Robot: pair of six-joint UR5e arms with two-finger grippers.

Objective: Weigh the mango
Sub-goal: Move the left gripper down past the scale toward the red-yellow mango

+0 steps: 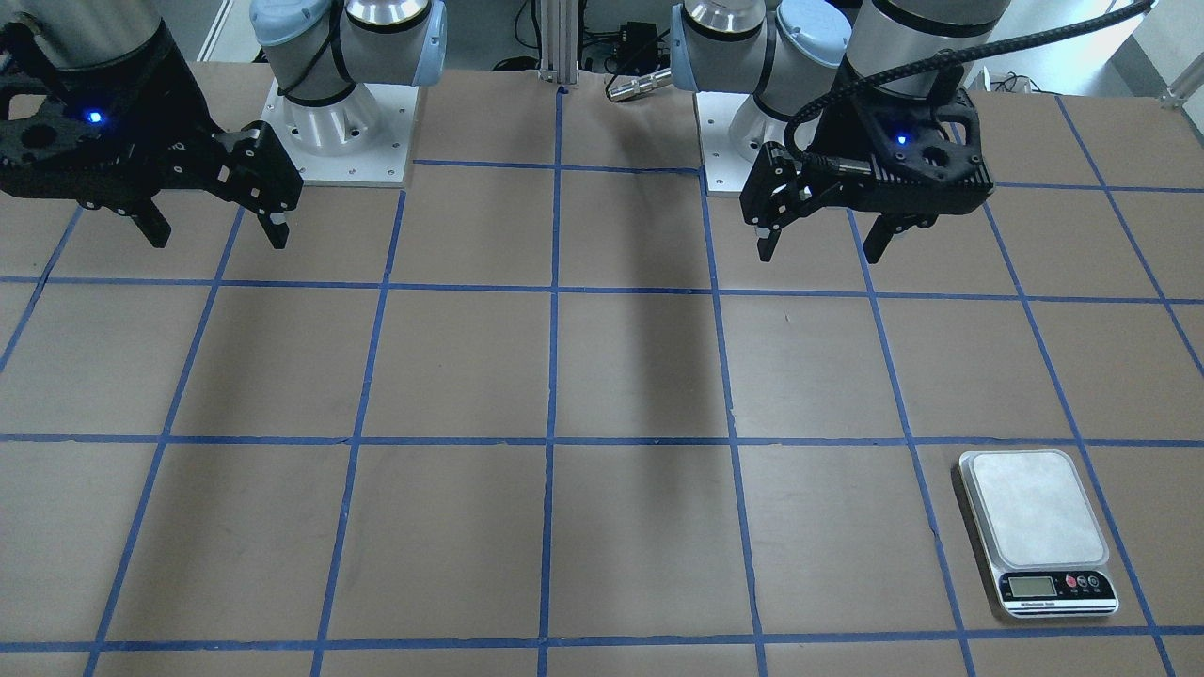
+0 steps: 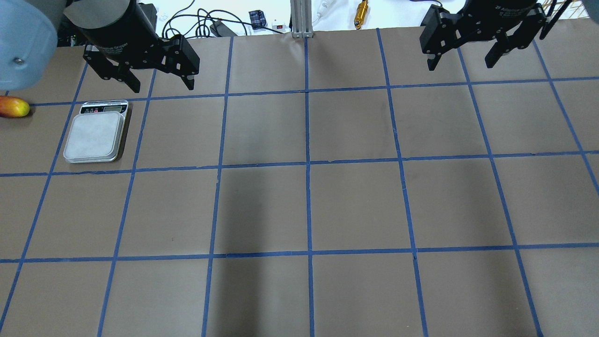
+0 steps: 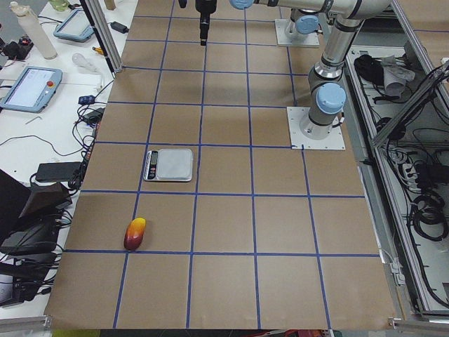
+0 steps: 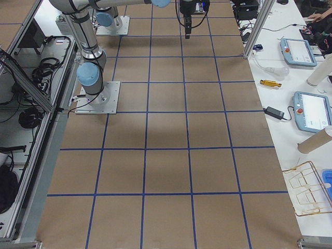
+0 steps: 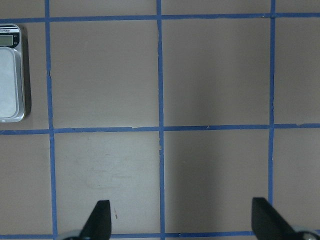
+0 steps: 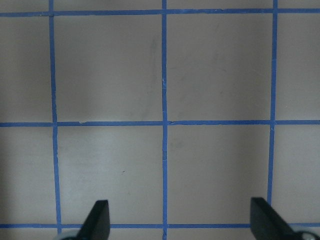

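Left gripper (image 2: 163, 86) and right gripper (image 2: 460, 65) both spread wide, empty: weighing not begun.
Both hang over the table (image 2: 355, 206), holding nothing. Out by my left one sits the scale (image 2: 93, 135), plate bare. Farther to my left lies the mango (image 2: 14, 106), apart from it, untouched. Pick, carry and set-down all remain.

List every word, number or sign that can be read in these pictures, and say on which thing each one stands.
Nothing can be read with certainty.
scale: small print under the display, too small to read; no digits can be made out on the display.
right arm's wrist: white lettering, too blurred to read.
tablet: screen content too small to read.
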